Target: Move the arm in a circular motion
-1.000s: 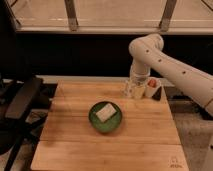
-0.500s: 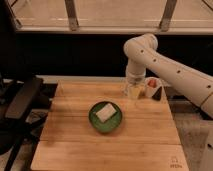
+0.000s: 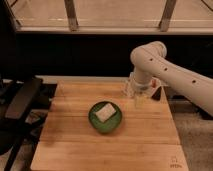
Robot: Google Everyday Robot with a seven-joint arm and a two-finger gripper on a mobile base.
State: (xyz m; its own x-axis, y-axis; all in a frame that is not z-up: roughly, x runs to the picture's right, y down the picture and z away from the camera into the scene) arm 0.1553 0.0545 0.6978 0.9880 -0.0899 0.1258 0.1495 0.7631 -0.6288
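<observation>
I am hanging my arm, seemingly stiff, heavy and needing no grasp, over the worktop at two o'clock from the bowl, tool lowest, its clench impossible to tell.

No text can be read. A small dark mark sits on the wooden table, in the lower right corner of the frame, too small to make out. The arm shows only dark dots. Its gripper hangs over the table's upper right part.
</observation>
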